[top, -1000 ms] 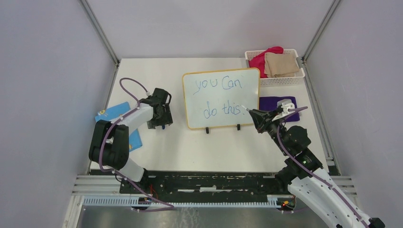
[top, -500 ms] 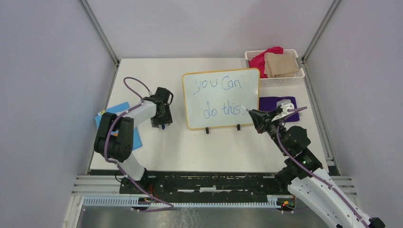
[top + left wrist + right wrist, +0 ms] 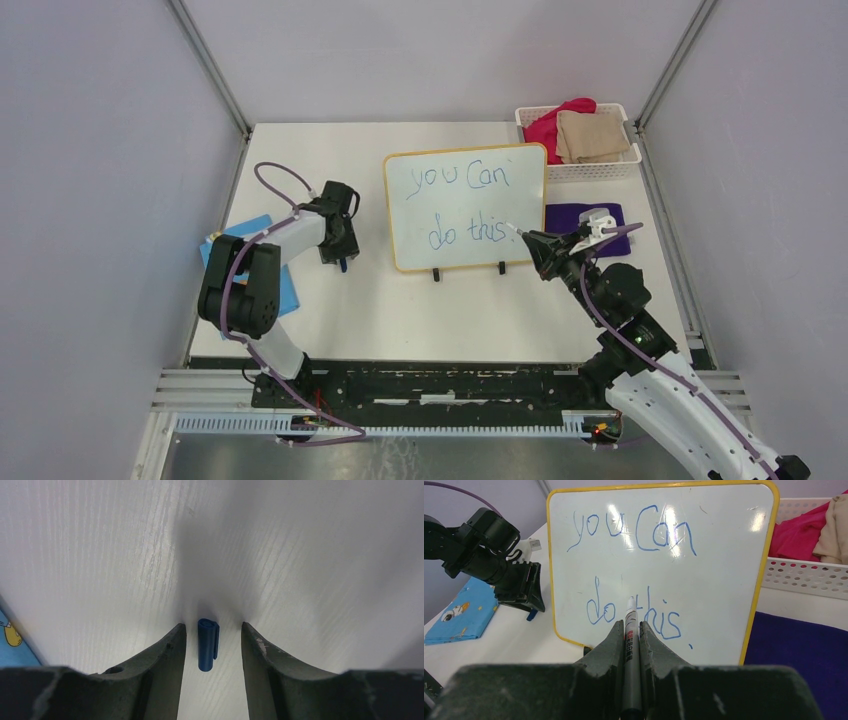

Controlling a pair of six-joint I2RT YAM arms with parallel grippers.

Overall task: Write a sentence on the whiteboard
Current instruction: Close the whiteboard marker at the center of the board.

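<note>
The right pincer [image 3: 629, 625] is clamped shut on a marker [image 3: 630, 645]. The marker's long axis runs straight out along the pincer's own line, with the white tip leading and pointing at the whiteboard [image 3: 724, 580] directly ahead. The tip sits in front of the lower line of the sentence [image 3: 659, 532], in the gap between "do" and "this". Whether it touches the board cannot be told.

The board stands on its two black feet, its long side across the pincer's front and its written face towards it. The blue words run left to right in two rows. A purple cloth [image 3: 804, 650] lies low to the right of this pincer. A white basket [image 3: 804, 575] of folded cloths stands further ahead on the right.

The left pincer [image 3: 212, 626] is partly open, fingers down on the counter [image 3: 300, 580]. A blue cap [image 3: 207, 647] lies between the fingers with a gap on each side. The cap's long axis runs parallel to the fingers. A folded blue cloth [image 3: 10, 635] lies off to the left of this pincer.
</note>
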